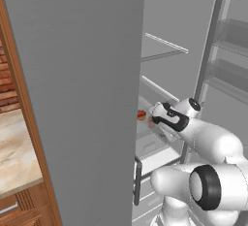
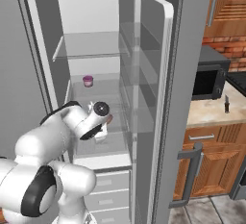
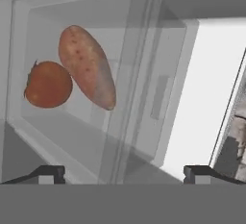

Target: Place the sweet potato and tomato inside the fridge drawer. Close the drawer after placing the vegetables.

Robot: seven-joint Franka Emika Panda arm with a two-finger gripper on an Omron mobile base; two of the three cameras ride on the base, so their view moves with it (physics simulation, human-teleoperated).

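Sweet potato and tomato are lying side by side, touching, inside the clear fridge drawer, as the hand view is showing through the see-through plastic. The sweet potato is lying slantwise with one end leaning past the tomato; the tomato is sitting against its side, toward the drawer's wall. Both seem to be resting there because they have been dropped in one after the other, so the placing part of the task looks done.

The end effector is hanging just outside the drawer with its two fingertips standing wide apart and nothing between them. From the left base view the arm is reaching into the fridge past the open door, with a bit of orange-red showing just beside the wrist.

The drawer appears to be pulled out, since its pale rim is standing forward of the shelf above, so closing it is probably the step in hand. Pushing on the front wall squarely would matter, because an off-centre shove could skew the bin on its runners. A small purple cup is standing on a shelf higher up, well apart from all this.
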